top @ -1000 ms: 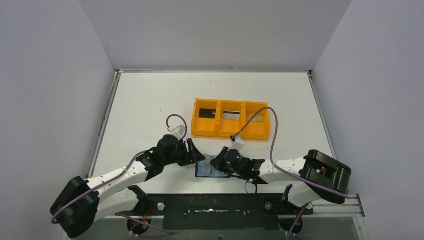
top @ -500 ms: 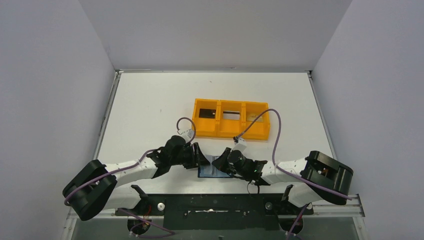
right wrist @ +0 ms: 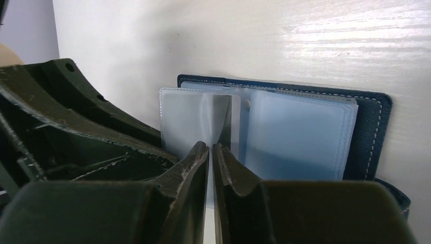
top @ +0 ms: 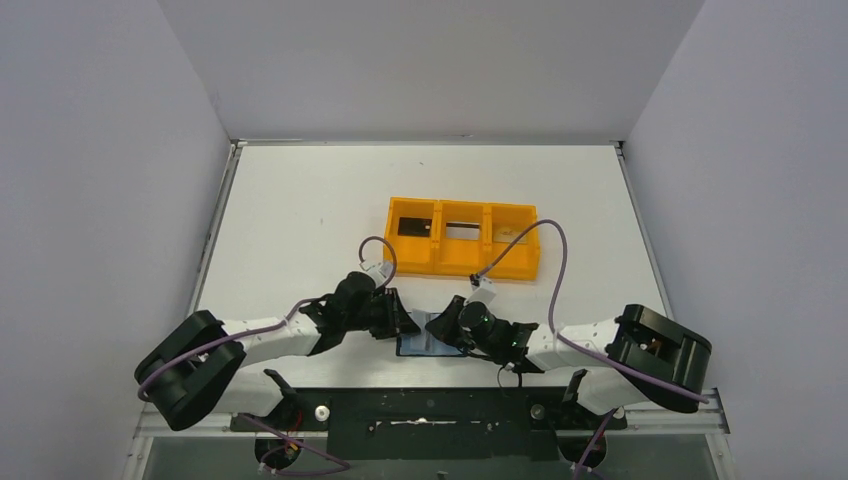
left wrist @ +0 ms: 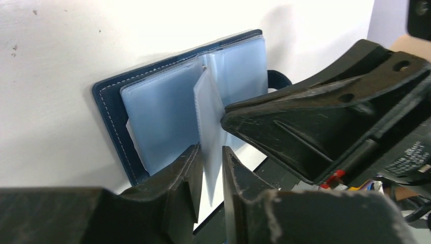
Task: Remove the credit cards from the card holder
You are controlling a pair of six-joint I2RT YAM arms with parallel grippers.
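Card holder [left wrist: 109,101] at black left pincer [left wrist: 210,153] tips: navy, white stitching, pale blue sleeves [left wrist: 157,117]. Tray [top: 460,264] beyond: orange.

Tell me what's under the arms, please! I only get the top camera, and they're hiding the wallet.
Observer: The card holder lies open flat on the table, its pale blue plastic pockets facing up.
Operator: Is anything sticking up out of it?
Observer: Yes, one clear plastic sleeve stands upright at the centre fold, like a page halfway turned.
Operator: Is my left pincer around it?
Observer: Yes. The left pincer has one finger on each side of that sleeve, with a narrow gap between them.
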